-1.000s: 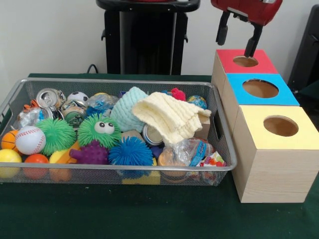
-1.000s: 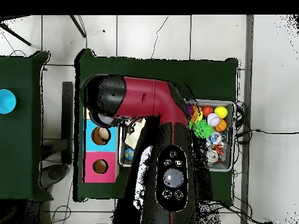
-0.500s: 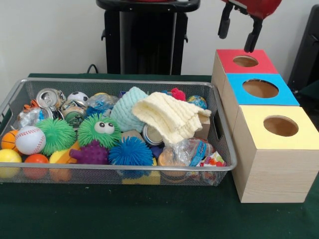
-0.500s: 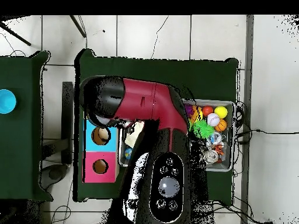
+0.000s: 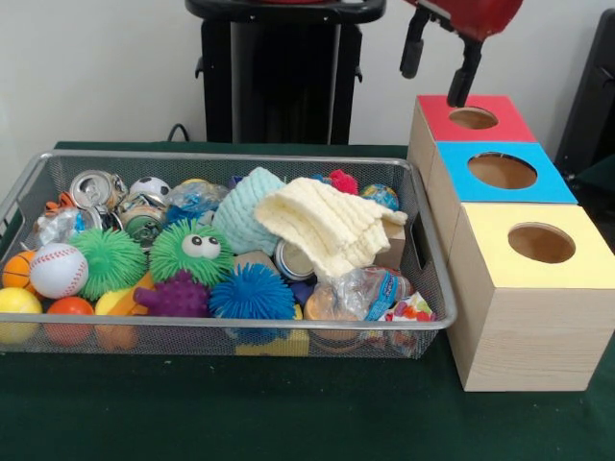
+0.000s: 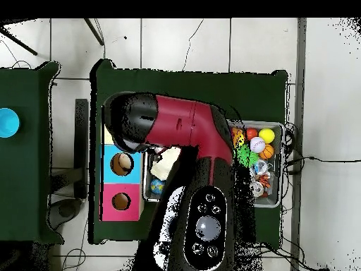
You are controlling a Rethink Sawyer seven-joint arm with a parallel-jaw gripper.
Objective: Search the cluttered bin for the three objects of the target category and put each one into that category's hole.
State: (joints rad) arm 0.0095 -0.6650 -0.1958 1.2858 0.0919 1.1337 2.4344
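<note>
Gripper (image 5: 434,72) up high at the top of the front view, just above and left of the red-topped box (image 5: 471,117), fingers (image 5: 463,82) spread apart and holding nothing

Three wooden boxes in a row beside the mesh bin (image 5: 221,331) on the green desk (image 5: 240,413): red top farthest back, blue-topped box (image 5: 500,173) in the middle, yellow-topped box (image 5: 538,245) nearest the camera, each with a round hole in its lid

Bin packed full: cream knitted cloth (image 5: 332,226) draped over the middle-right, teal knitted piece (image 5: 245,206) just behind it, green spiky ball with eyes (image 5: 192,252) in the centre, plain green spiky ball (image 5: 110,259) to its left, blue spiky ball (image 5: 252,293) and purple knobbly ball (image 5: 178,296) up against the front wall

Baseball (image 5: 58,269) at the left end, with orange and yellow balls low in that corner; crushed can (image 5: 94,187) at the back left, small soccer ball (image 5: 149,188) right next to it

From overhead, red and black arm (image 6: 183,134) covering most of the bin, only the far end with the balls and the cream cloth end by the boxes showing
</note>
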